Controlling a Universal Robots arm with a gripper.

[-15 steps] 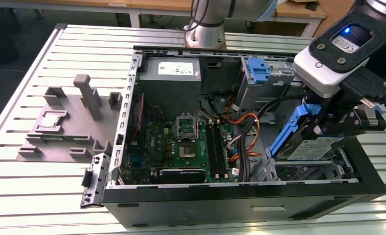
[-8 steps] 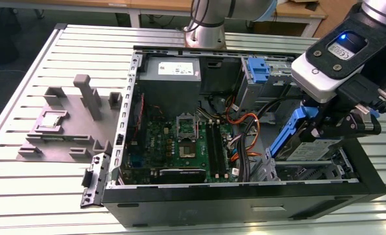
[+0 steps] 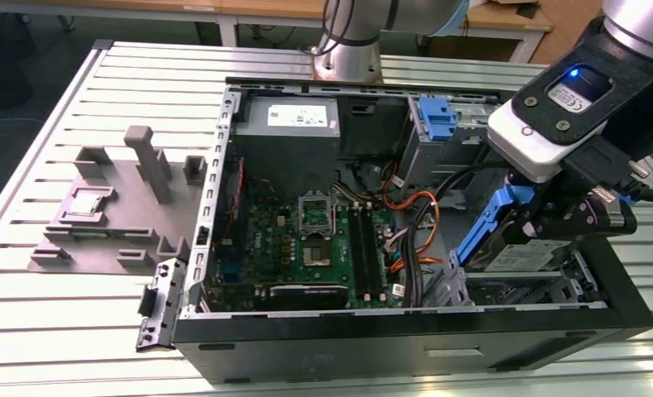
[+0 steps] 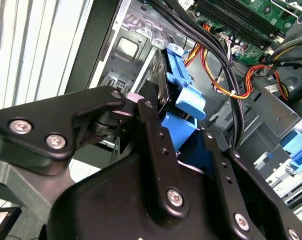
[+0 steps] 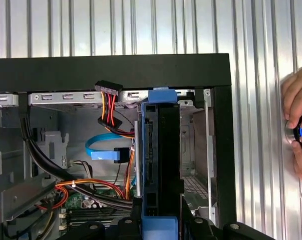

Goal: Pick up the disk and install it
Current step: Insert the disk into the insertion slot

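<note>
Pincer (image 3: 549,225) was clamped on the disk (image 3: 520,252), gripping its blue carrier, disk on edge. Just past the fingertips sat the drive bay (image 5: 193,150); the disk hung at its mouth, not yet seated. Orange cables (image 5: 110,112) ran close beside. I'd call this the install step: it needed the carrier square to the bay, clear of the cables. Farthest out, a person's hand (image 5: 298,130) lay outside the case.

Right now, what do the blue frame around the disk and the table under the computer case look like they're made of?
Blue frame of the disk: moulded plastic with a matte finish, judging by its uniform colour and rounded tabs. Table: likely aluminium, brushed silver, with extruded-looking parallel slots.
</note>
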